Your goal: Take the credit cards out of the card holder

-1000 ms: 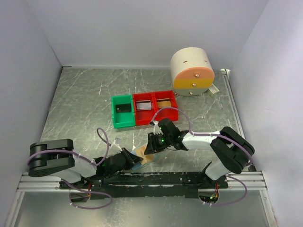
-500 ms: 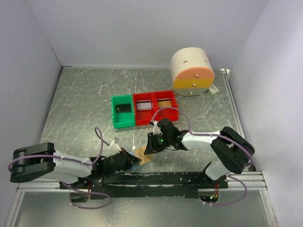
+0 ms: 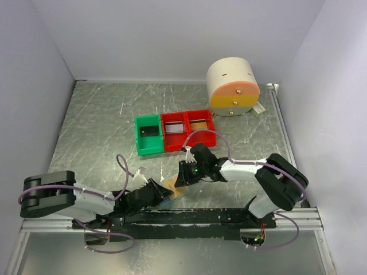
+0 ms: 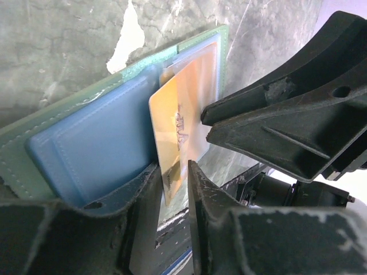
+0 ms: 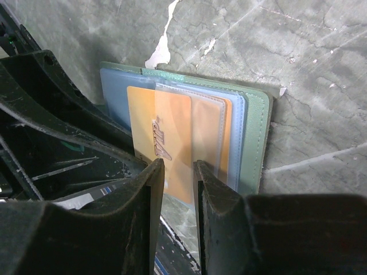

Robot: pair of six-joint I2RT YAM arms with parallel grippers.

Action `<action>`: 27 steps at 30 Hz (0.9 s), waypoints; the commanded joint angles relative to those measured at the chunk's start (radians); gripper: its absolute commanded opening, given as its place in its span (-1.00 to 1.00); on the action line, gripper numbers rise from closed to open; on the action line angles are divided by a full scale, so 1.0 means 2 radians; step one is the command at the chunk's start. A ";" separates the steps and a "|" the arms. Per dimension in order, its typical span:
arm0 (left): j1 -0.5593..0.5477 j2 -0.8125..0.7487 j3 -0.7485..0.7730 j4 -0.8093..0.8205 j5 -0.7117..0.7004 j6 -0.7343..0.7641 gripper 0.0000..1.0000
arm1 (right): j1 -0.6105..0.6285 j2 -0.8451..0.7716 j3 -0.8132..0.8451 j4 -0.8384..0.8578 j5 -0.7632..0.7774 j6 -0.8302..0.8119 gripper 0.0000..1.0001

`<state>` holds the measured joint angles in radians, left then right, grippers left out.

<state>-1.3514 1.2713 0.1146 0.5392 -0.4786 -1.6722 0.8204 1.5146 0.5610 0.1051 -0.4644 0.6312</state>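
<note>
Grey marbled bench (image 3: 97,126) is being occupied by the open card holder (image 4: 86,154), just beyond both pincers. A thin, probably stiff and slick credit card (image 4: 178,129), half out of the soft holder, has its near edge between the closing fingers of the left pincer (image 4: 174,186). The right pincer (image 5: 179,183) is partly open.

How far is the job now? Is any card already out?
No card is fully out of the card holder yet. In hand: one orange card sticks partly out of its clear pocket, its end between the fingers of the left gripper, the right gripper close beside. Left: pulling this card free; more orange behind it in the pocket may be a second card.
</note>
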 commanded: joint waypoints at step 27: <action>-0.018 -0.163 0.180 -0.513 -0.023 0.077 -0.86 | -0.019 -0.129 0.036 -0.113 0.135 -0.016 -0.13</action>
<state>-1.3788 0.9859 0.4240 -0.3183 -0.5037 -1.6035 0.8093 1.3224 0.5976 -0.0814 -0.2813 0.6014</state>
